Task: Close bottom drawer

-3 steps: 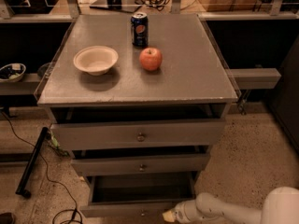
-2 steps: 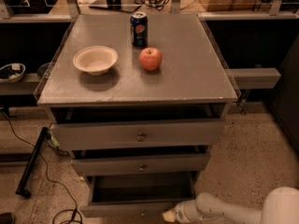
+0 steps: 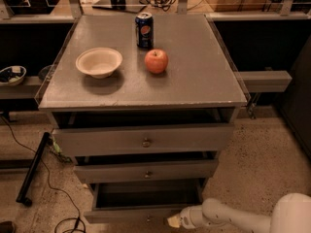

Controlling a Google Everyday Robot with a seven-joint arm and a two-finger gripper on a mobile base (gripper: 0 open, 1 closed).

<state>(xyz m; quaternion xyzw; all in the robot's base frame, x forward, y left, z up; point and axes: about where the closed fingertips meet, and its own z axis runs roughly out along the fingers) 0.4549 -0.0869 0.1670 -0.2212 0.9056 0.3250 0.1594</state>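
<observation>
The bottom drawer point(image 3: 127, 214) is the lowest and narrowest of three grey-brown drawers in the cabinet. It is pulled out, with its dark inside showing and a small knob point(image 3: 148, 219) on its low front panel. My gripper point(image 3: 173, 221) is at the bottom edge of the view, at the right part of that front panel, on a white arm point(image 3: 228, 216) reaching in from the lower right.
The top drawer point(image 3: 144, 140) and middle drawer point(image 3: 146, 171) are also partly open. On the cabinet top point(image 3: 204, 76) stand a white bowl point(image 3: 98, 61), a red apple point(image 3: 156, 61) and a Pepsi can point(image 3: 144, 30). A black cable point(image 3: 58, 198) lies on the floor at left.
</observation>
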